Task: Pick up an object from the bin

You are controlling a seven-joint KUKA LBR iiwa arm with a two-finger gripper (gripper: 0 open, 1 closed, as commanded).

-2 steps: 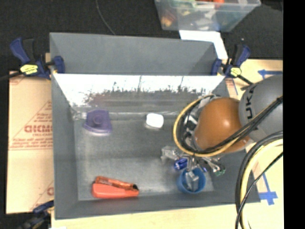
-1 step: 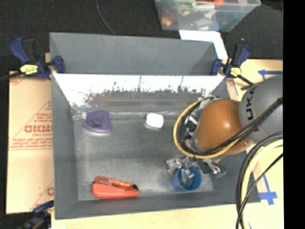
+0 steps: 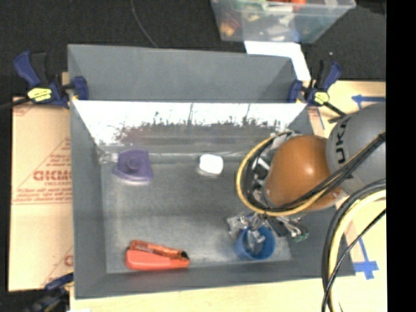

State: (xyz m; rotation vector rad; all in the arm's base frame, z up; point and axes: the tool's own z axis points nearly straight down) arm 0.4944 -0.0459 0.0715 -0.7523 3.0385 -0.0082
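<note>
Half hidden
The gripper (image 3: 255,228) covers part of a round blue thing (image 3: 259,251); its kind is unclear

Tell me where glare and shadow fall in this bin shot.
Camera view: a bright glare band washes the back wall of the bin; the hand hangs over the blue round thing at front right, which looks shaded; the purple cap and white piece sit in even light.
</note>
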